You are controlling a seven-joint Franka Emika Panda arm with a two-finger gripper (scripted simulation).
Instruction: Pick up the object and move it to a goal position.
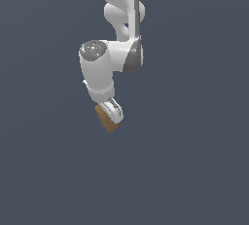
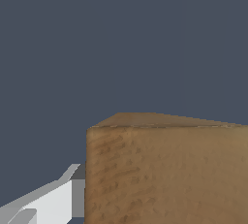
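The object, a small tan-brown block [image 1: 103,118], sits tilted between the fingers of my white gripper [image 1: 110,117] under the arm's wrist. The gripper is shut on it. One white finger [image 1: 115,111] shows on the block's side towards the exterior view's right; the other finger is hidden behind the block. In the wrist view the block [image 2: 164,174] fills the lower right of the picture, very close to the camera, with one white finger [image 2: 51,201] pressed against its side. No goal marker shows in either view.
The white arm [image 1: 109,56] comes down from the top of the exterior view. Around it is only a plain dark grey-blue background [image 1: 194,160], with no edge or other object in view.
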